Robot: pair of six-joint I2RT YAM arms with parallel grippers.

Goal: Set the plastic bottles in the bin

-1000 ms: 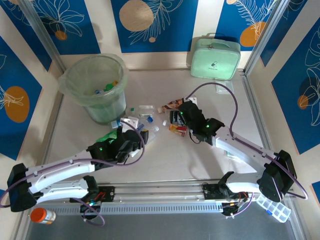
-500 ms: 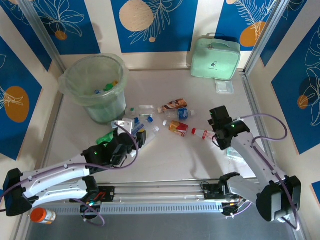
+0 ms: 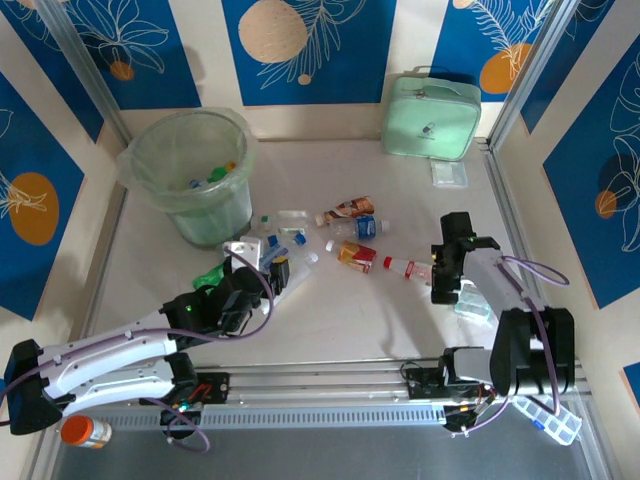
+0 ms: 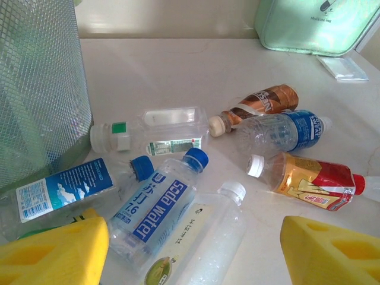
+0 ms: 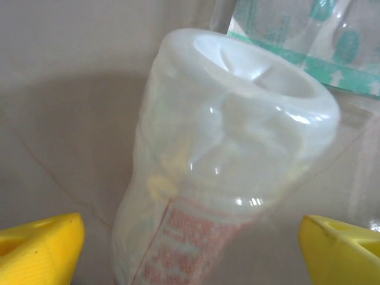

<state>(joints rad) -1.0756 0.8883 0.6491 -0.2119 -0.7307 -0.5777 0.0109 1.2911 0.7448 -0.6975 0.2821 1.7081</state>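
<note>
Right gripper (image 5: pixel 190 246): yellow fingers spread wide, nothing pinched. A clear bottle (image 5: pixel 219 160) lies base-first between them, its walls apart from both pads. From the top camera it sits at 3 o'clock of the heap, red cap pointing to 9 and base toward the gripper.

Step in hand, as judged: take this bottle.
- Push further along its length so the fingers straddle the labelled mid-body, not the rounded base.
- Close gently. The thin wall looks likely to buckle, and the bottle may squirt out.
- Keep off the clear green-printed box (image 5: pixel 297 35) at 1 o'clock in the wrist view.
- The carry is long: the bin (image 3: pixel 205 210) stands at 10 o'clock on the table. Release over its mouth, not its rim.

Look of the bottle: translucent, with a dimpled moulded base, a creased body and red print low on the label.

Other plastic bottles (image 4: pixel 157 211) lie in a loose heap at table centre, 4 o'clock of the bin. Most are clear, two with blue caps; one is brown and one red-orange. A few show inside the bin.

Left gripper (image 4: pixel 193 252): fingers spread and empty, at 8 o'clock of the heap.
</note>
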